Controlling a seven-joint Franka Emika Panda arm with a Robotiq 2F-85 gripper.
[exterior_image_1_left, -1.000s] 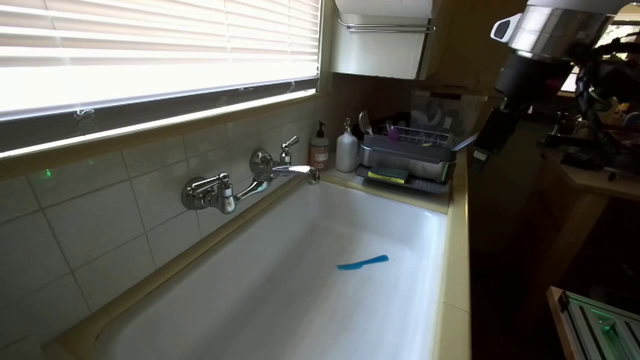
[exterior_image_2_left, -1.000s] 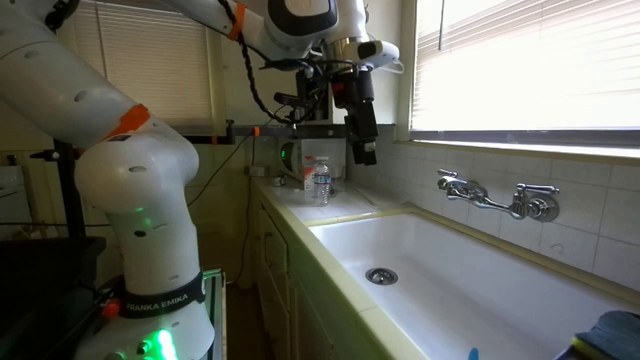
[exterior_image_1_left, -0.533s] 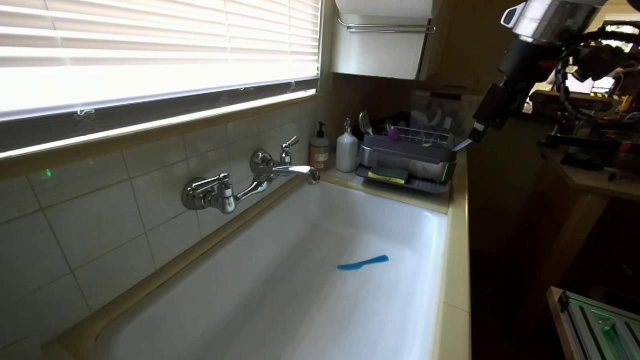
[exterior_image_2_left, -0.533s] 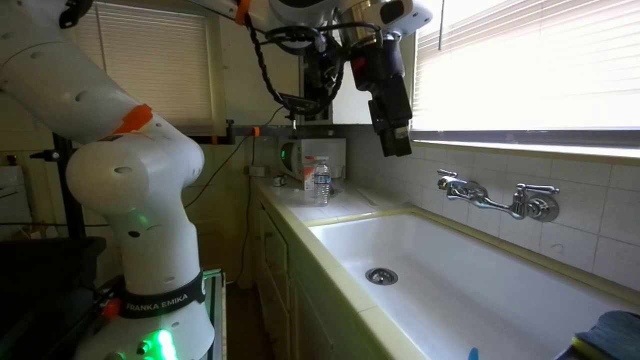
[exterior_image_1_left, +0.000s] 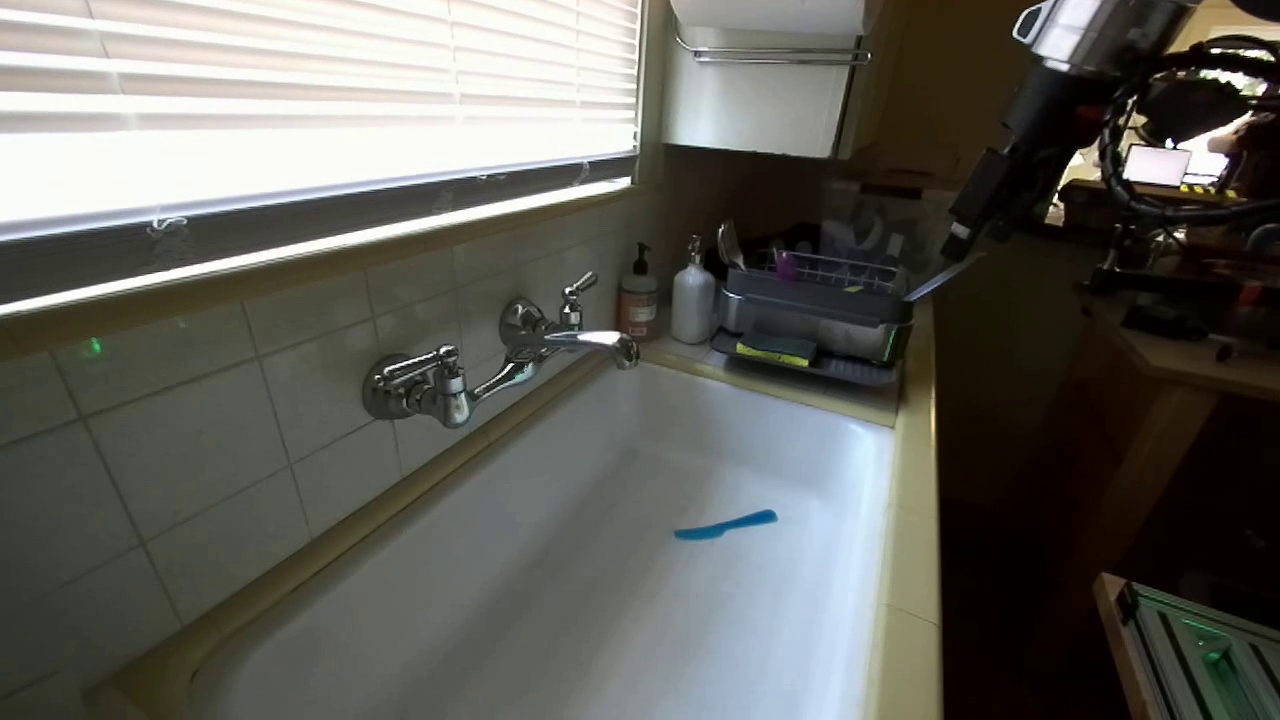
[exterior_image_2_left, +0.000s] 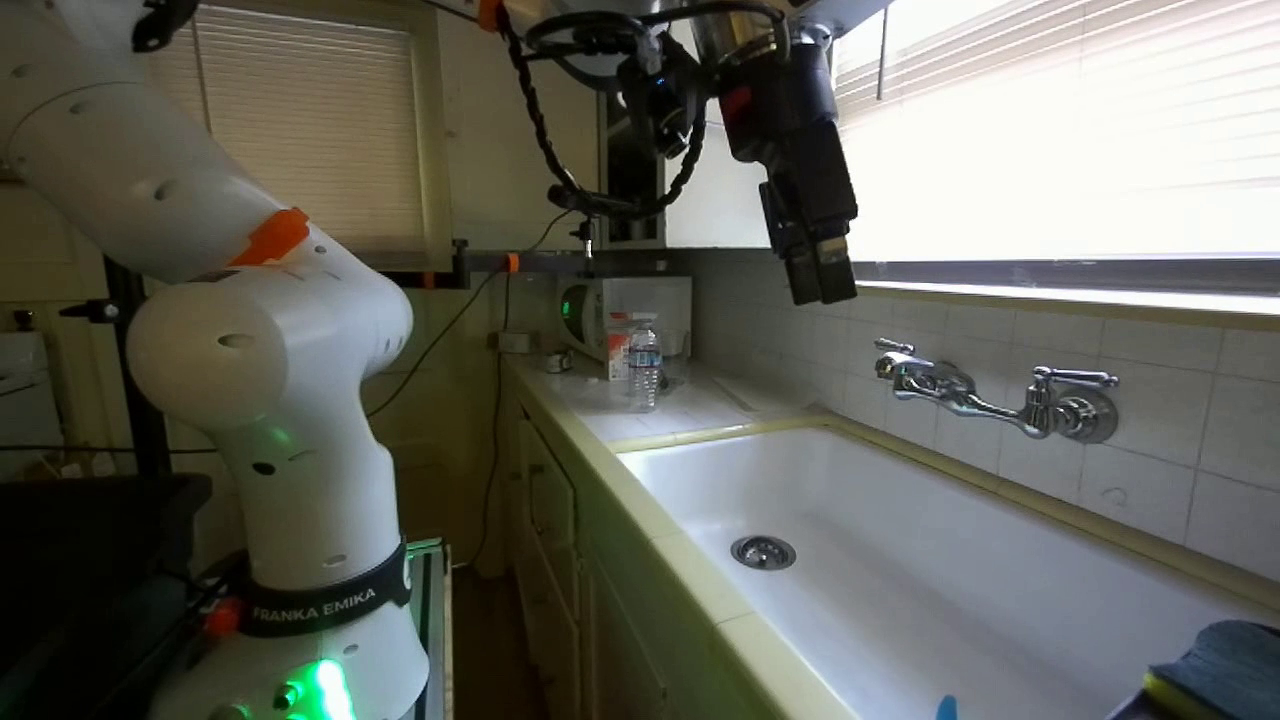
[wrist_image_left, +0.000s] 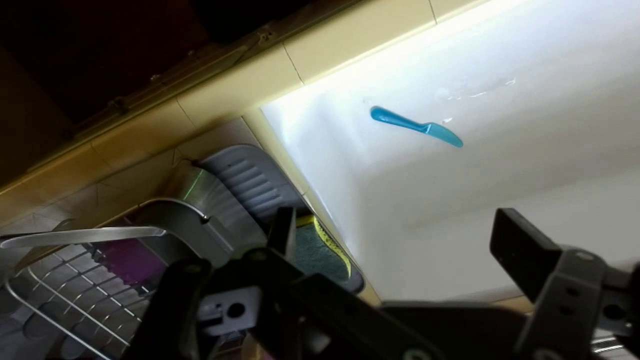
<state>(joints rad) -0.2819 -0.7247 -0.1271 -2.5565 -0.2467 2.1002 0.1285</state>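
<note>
My gripper (wrist_image_left: 401, 234) stands open in the wrist view, its black fingers wide apart with nothing between them. A blue plastic knife (wrist_image_left: 417, 126) lies flat on the floor of the white sink (wrist_image_left: 500, 185), clear of the fingers. The knife (exterior_image_1_left: 725, 526) shows whole in an exterior view; only its tip (exterior_image_2_left: 947, 708) shows at the bottom edge in an exterior view. A green and yellow sponge (wrist_image_left: 322, 252) sits on the grey drip tray (wrist_image_left: 245, 182), partly behind one finger. In both exterior views the gripper (exterior_image_1_left: 958, 240) (exterior_image_2_left: 825, 285) hangs tilted, high above counter level.
A dish rack (exterior_image_1_left: 815, 315) with utensils stands at the sink's end; a metal handle (exterior_image_1_left: 940, 280) pokes out of it towards the arm. Two soap bottles (exterior_image_1_left: 692, 300) stand beside it. A chrome faucet (exterior_image_1_left: 590, 342) juts over the sink. A water bottle (exterior_image_2_left: 645, 368) stands on the far counter.
The gripper has swung towards the window side and nearer the rack end, tilting more and rising slightly. The knife, sponge and rack have stayed put.
</note>
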